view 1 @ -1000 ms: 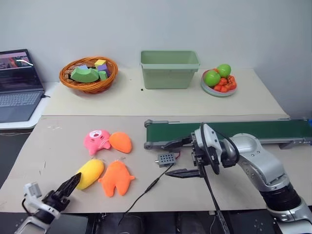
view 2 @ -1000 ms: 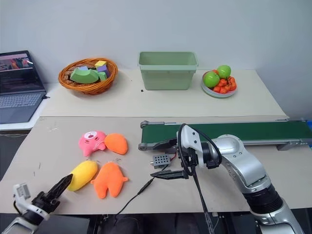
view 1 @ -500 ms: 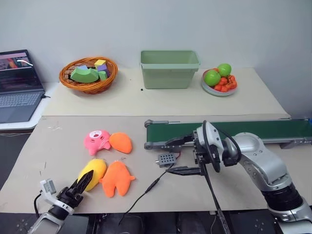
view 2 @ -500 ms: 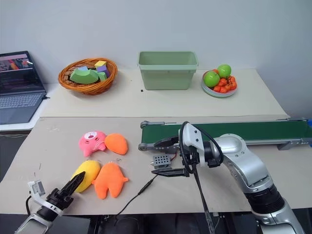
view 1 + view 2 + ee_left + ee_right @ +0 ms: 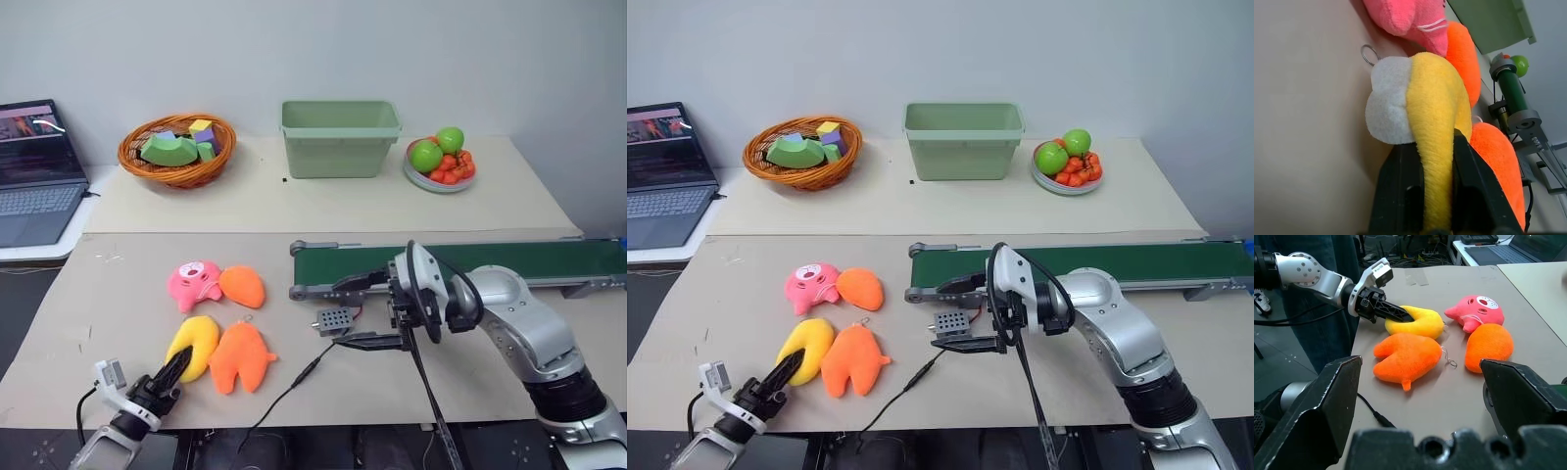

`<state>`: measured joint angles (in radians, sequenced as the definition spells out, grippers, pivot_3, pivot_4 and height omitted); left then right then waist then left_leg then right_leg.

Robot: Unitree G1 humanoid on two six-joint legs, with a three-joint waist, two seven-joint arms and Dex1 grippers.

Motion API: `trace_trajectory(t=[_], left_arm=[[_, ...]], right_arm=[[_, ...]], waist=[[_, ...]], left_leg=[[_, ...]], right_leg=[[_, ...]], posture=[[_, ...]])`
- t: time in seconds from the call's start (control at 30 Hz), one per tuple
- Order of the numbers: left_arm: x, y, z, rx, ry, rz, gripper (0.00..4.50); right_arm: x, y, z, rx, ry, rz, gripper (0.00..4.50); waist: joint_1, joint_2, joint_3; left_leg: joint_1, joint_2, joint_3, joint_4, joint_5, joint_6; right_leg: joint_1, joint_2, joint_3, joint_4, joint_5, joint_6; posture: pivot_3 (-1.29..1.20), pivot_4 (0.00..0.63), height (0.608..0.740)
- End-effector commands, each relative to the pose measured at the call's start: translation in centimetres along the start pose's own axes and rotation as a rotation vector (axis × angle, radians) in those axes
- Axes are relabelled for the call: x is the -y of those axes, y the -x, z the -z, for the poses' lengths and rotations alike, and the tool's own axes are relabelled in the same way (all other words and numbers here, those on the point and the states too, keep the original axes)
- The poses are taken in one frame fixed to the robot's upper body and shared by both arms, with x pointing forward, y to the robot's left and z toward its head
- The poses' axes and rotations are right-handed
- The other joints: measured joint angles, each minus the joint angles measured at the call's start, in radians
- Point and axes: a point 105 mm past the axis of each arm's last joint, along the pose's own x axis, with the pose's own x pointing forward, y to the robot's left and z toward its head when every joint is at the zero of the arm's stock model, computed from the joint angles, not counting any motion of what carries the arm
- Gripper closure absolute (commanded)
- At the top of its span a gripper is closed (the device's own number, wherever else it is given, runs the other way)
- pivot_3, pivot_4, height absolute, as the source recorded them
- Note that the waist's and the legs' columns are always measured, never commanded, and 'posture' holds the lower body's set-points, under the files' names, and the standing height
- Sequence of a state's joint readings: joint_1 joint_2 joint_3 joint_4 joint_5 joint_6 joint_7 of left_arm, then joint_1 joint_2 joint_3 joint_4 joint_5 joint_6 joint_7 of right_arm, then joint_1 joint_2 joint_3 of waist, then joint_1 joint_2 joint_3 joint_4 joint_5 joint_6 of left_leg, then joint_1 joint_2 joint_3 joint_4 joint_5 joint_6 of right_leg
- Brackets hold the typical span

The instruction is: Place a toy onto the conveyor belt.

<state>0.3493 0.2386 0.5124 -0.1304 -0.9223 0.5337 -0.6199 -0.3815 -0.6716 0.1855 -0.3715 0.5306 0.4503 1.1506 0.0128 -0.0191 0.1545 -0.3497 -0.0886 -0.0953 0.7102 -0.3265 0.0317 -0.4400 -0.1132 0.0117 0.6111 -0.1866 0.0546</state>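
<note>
Grasp step: left end effector (image 5: 1437, 196) clenched on toy (image 5: 194, 345), toy resting on bench (image 5: 118, 294). Right end effector (image 5: 364, 311) released, idle beside belt (image 5: 509, 260). Next: lift, carry rightward over belt, release.

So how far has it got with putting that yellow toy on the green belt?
Early on. The left gripper has pinched the yellow toy, which lies on the table beside the orange plush. Lifting it and carrying it to the conveyor belt remain.
</note>
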Motion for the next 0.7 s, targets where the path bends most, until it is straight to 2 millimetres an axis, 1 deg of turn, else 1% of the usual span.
trace_trajectory(t=[0.03,0.07,0.1,0.17,0.2,0.23,0.27,0.3,0.37,0.47,0.5,0.53,0.57,0.63,0.7], left_arm=[[4.0,-0.5,-6.1,0.199,-0.166,0.074,3.96],[5.5,-0.5,-7.7,0.237,-0.21,0.107,3.96],[7.5,-0.7,-9.1,0.265,-0.272,0.152,3.96],[11.2,-1.2,-11.3,0.296,-0.384,0.247,3.96],[12.9,-1.5,-12.1,0.303,-0.433,0.287,3.96],[14.1,-1.8,-12.6,0.301,-0.477,0.313,3.96],[15.1,-2.3,-12.8,0.274,-0.538,0.334,3.96],[15.5,-3.5,-12.4,0.205,-0.653,0.316,3.96],[15.4,-6.0,-11.1,0.065,-0.936,0.257,3.96],[15.0,-8.9,-9.8,-0.027,-1.295,0.209,3.96],[15.2,-10.0,-9.0,-0.044,-1.511,0.225,3.96],[15.3,-11.0,-8.3,-0.044,-1.703,0.255,3.96],[15.8,-11.9,-7.8,-0.015,-1.823,0.29,3.96],[17.0,-13.4,-7.3,0.087,-1.98,0.344,3.96],[18.3,-14.1,-6.7,0.209,-2.139,0.41,3.96]], right_arm=[[0.2,0.1,-0.8,0.017,0.045,0.002,0.0],[0.3,0.1,-0.7,0.015,0.043,0.001,0.0],[0.4,0.0,-0.6,0.013,0.04,0.001,0.0],[0.5,-0.1,-0.4,0.011,0.034,-0.001,0.0],[0.6,-0.1,-0.3,0.011,0.032,-0.002,0.0],[0.6,-0.2,-0.2,0.01,0.031,-0.002,0.0],[0.7,-0.2,-0.2,0.01,0.03,-0.001,0.0],[0.8,-0.3,-0.2,0.015,0.027,0.002,0.0],[0.9,-0.4,-0.2,0.022,0.025,0.009,0.0],[1.0,-0.8,-0.2,0.032,0.024,0.015,0.0],[1.0,-0.8,-0.2,0.035,0.025,0.017,0.0],[1.0,-0.9,-0.2,0.038,0.025,0.022,0.0],[0.9,-0.9,-0.2,0.041,0.026,0.031,0.0],[1.0,-0.8,-0.2,0.045,0.027,0.05,0.0],[1.0,-0.7,-0.1,0.046,0.028,0.07,0.0]], waist=[[0.0,-0.001,0.0],[0.0,-0.001,0.001],[-0.001,-0.001,0.001],[0.0,-0.002,0.001],[0.001,-0.002,0.001],[0.001,-0.001,0.001],[0.0,-0.001,0.001],[-0.001,-0.001,0.001],[-0.003,0.0,0.001],[-0.003,0.003,0.003],[-0.004,0.003,0.003],[-0.003,0.003,0.003],[-0.003,0.003,0.003],[-0.001,0.003,0.003],[-0.001,0.003,0.003]], left_leg=[[0.0,0.0,0.0,0.0,0.0,0.0],[-0.001,0.0,-0.001,0.0,0.0,-0.001],[-0.001,0.0,-0.001,0.0,0.001,-0.001],[-0.002,0.0,-0.001,0.0,0.001,-0.002],[-0.002,0.0,-0.001,0.0,0.002,-0.003],[-0.002,0.0,-0.001,0.0,0.002,-0.004],[-0.002,-0.001,-0.001,0.0,0.002,-0.004],[-0.002,-0.001,-0.001,0.0,0.002,-0.004],[-0.002,-0.002,-0.001,0.0,0.002,-0.004],[-0.002,-0.002,0.0,-0.002,0.003,-0.005],[-0.001,-0.002,0.001,-0.002,0.003,-0.005],[-0.001,-0.002,0.001,-0.004,0.003,-0.005],[-0.001,-0.002,0.001,-0.004,0.003,-0.005],[-0.003,-0.002,0.001,-0.006,0.003,-0.006],[-0.007,-0.002,0.001,-0.007,0.004,-0.006]], right_leg=[[0.0,0.0,0.0,0.0,0.0,0.0],[0.0,0.0,0.0,0.0,0.0,0.0],[-0.001,0.0,0.0,0.0,0.0,0.0],[-0.001,0.0,0.0,0.0,0.0,0.0],[-0.001,0.0,0.0,0.0,0.0,0.0],[-0.001,0.0,0.0,0.0,0.0,0.0],[-0.001,0.0,0.0,0.0,0.0,0.0],[-0.001,0.0,0.0,0.0,0.0,0.0],[-0.001,0.0,0.001,0.0,0.0,0.0],[-0.002,0.002,0.001,0.0,0.0,0.0],[-0.002,0.001,0.002,0.0,0.0,0.0],[-0.002,0.002,0.002,-0.001,0.0,0.0],[-0.002,0.002,0.001,-0.001,0.0,0.0],[-0.005,0.001,0.002,-0.002,0.0,0.0],[-0.01,0.001,0.002,-0.001,0.001,0.0]], posture=[[0.0,0.15,0.728],[0.0,0.15,0.728],[0.0,0.15,0.728],[0.0,0.15,0.728],[0.0,0.15,0.728],[0.0,0.15,0.728],[0.0,0.15,0.728],[0.0,0.15,0.728],[0.0,0.15,0.728],[0.0,0.15,0.728],[0.0,0.15,0.728],[0.0,0.15,0.728],[0.0,0.15,0.728],[0.0,0.15,0.728],[0.0,0.15,0.728]])
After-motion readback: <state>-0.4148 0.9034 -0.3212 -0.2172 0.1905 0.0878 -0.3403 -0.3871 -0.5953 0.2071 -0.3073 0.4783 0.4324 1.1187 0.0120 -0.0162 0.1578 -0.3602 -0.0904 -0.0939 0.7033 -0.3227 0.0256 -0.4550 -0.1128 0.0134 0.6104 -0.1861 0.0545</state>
